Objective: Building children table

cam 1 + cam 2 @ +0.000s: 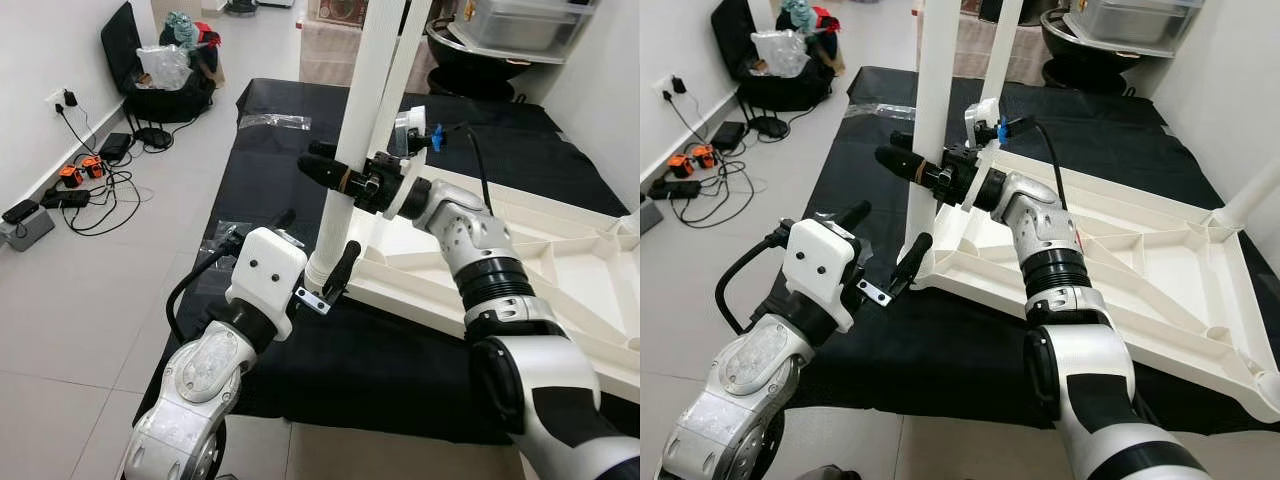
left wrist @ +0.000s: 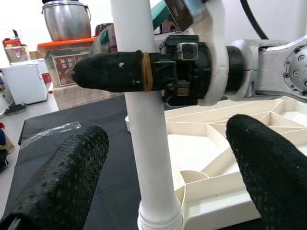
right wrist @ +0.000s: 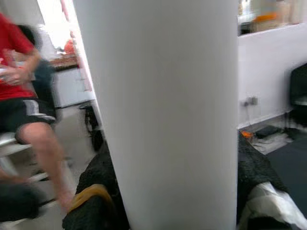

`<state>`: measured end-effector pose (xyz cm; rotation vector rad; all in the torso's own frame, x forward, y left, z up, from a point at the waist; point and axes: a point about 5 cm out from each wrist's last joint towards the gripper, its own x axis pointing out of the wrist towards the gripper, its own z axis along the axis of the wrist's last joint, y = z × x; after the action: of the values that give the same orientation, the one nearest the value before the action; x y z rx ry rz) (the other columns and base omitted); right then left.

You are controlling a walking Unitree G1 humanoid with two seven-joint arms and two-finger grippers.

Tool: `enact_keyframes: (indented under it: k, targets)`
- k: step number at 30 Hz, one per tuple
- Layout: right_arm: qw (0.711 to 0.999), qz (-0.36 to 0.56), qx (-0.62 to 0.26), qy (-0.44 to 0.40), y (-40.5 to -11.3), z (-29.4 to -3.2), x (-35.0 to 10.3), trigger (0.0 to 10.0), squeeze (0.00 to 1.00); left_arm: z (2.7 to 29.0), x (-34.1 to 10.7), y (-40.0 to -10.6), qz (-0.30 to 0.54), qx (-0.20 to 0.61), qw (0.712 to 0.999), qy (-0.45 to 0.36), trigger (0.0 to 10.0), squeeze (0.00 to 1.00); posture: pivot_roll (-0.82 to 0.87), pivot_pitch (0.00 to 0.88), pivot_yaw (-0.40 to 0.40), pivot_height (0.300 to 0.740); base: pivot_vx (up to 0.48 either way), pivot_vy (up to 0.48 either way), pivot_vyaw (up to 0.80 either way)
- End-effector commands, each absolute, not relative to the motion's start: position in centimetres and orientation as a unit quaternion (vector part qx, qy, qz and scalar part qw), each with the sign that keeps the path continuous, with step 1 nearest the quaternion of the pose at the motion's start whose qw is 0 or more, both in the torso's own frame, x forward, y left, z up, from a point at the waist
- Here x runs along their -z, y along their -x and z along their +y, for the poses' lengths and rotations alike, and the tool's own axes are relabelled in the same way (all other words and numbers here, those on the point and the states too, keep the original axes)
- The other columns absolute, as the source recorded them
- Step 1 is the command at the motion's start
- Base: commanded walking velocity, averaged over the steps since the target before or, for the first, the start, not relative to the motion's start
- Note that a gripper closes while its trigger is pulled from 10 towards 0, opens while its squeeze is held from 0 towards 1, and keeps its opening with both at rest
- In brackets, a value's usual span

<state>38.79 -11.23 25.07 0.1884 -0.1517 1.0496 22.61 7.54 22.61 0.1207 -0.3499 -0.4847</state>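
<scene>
The long white cylindrical plastic leg (image 1: 365, 130) stands nearly upright, its long axis running top to bottom, its threaded lower end at the corner socket of the white ribbed plastic tabletop (image 1: 1140, 270), which lies upside down on the black-covered surface (image 1: 260, 150). The right claw (image 1: 925, 172) is clamped around the leg partway up. The left claw (image 1: 315, 258) sits low beside the leg's base, its fingers (image 2: 67, 182) spread apart on either side of it.
</scene>
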Motion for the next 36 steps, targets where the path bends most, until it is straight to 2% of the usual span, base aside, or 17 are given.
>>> enact_keyframes:
  k: [1,2,4,5,6,7,10,14,22,23,24,25,30,31,33,35,36]
  targets:
    - [0.929,-0.033,-0.362,-0.076,-39.9,-13.1,-23.2,0.0,0.0,7.4,-22.5,-22.6,-0.171,0.24,0.954,-0.059,10.0,0.0,0.12,0.075,-0.112,0.74,0.0,0.0,0.0]
    - [0.929,-0.033,-0.362,-0.076,-39.9,-13.1,-23.2,0.0,0.0,7.4,-22.5,-22.6,-0.171,0.24,0.954,-0.059,10.0,0.0,0.12,0.075,-0.112,0.74,0.0,0.0,0.0]
    - [0.973,-0.014,-0.223,-0.049,-40.6,-14.7,-22.3,0.0,0.0,7.5,-22.5,-22.6,-0.17,0.241,0.954,-0.059,10.0,0.0,0.11,0.075,-0.108,0.74,0.0,0.0,0.0]
    - [0.973,-0.014,-0.223,-0.049,-40.6,-14.7,-22.3,0.0,0.0,7.5,-22.5,-22.6,-0.17,0.241,0.954,-0.059,10.0,0.0,0.11,0.075,-0.108,0.74,0.0,0.0,0.0]
    - [0.99,-0.003,-0.139,-0.033,-40.6,-15.7,-21.6,0.0,0.0,7.4,-22.5,-22.6,-0.17,0.243,0.953,-0.059,10.0,0.0,0.11,0.076,-0.103,0.74,0.0,0.0,0.0]
    - [0.99,-0.003,-0.139,-0.033,-40.6,-15.7,-21.6,0.0,0.0,7.4,-22.5,-22.6,-0.17,0.243,0.953,-0.059,10.0,0.0,0.11,0.076,-0.103,0.74,0.0,0.0,0.0]
    - [1.0,0.01,0.003,-0.017,-39.9,-17.3,-20.7,0.0,0.0,7.3,-22.4,-22.6,-0.17,0.246,0.952,-0.059,10.0,0.0,0.11,0.076,-0.099,0.74,0.0,0.0,0.0]
    - [0.982,0.006,0.187,-0.024,-37.6,-17.9,-20.5,0.0,0.0,7.3,-22.5,-22.7,-0.172,0.248,0.952,-0.059,10.0,0.0,0.11,0.076,-0.097,0.74,0.0,0.0,0.0]
    - [0.973,0.011,0.22,-0.066,-36.9,-15.3,-20.8,0.0,0.0,7.5,-22.5,-22.7,-0.171,0.244,0.953,-0.062,10.0,0.0,0.11,0.075,-0.101,0.74,0.0,0.0,0.0]
    - [0.979,0.003,0.19,-0.077,-37.3,-14.1,-21.2,10.0,0.0,7.5,-22.4,-22.6,-0.17,0.244,0.953,-0.062,10.0,0.0,0.11,0.068,-0.098,0.74,0.0,0.0,0.0]
    - [0.979,0.003,0.19,-0.077,-37.3,-14.1,-21.2,10.0,0.0,7.5,-22.4,-22.6,-0.17,0.244,0.953,-0.062,10.0,0.0,0.11,0.068,-0.098,0.74,0.0,0.0,0.0]
    - [0.987,-0.023,0.135,-0.079,-37.6,-12.9,-21.9,10.0,1.0,7.5,-22.3,-22.5,-0.169,0.245,0.953,-0.062,10.0,0.0,0.11,0.061,-0.097,0.74,0.0,0.0,0.0]
    - [0.995,-0.068,0.034,-0.058,-38.0,-11.9,-23.1,10.0,1.0,7.4,-22.3,-22.5,-0.169,0.247,0.952,-0.063,10.0,0.0,0.11,0.055,-0.097,0.74,0.0,0.0,0.0]
    - [0.994,-0.067,-0.078,-0.046,-38.1,-11.0,-23.1,10.0,0.0,7.4,-22.3,-22.5,-0.169,0.247,0.952,-0.063,10.0,0.0,0.11,0.054,-0.099,0.74,0.0,0.0,0.0]
    - [0.994,-0.067,-0.078,-0.046,-38.1,-11.0,-23.1,10.0,0.0,7.4,-22.3,-22.5,-0.169,0.247,0.952,-0.063,10.0,0.0,0.11,0.054,-0.099,0.74,0.0,0.0,0.0]
    - [0.965,-0.04,-0.258,-0.021,-37.0,-11.5,-22.2,10.0,0.0,7.3,-22.3,-22.5,-0.17,0.247,0.952,-0.064,10.0,0.0,0.11,0.051,-0.101,0.74,0.0,0.0,0.0]
    - [0.965,-0.04,-0.258,-0.021,-37.0,-11.5,-22.2,10.0,0.0,7.3,-22.3,-22.5,-0.17,0.247,0.952,-0.064,10.0,0.0,0.11,0.051,-0.101,0.74,0.0,0.0,0.0]
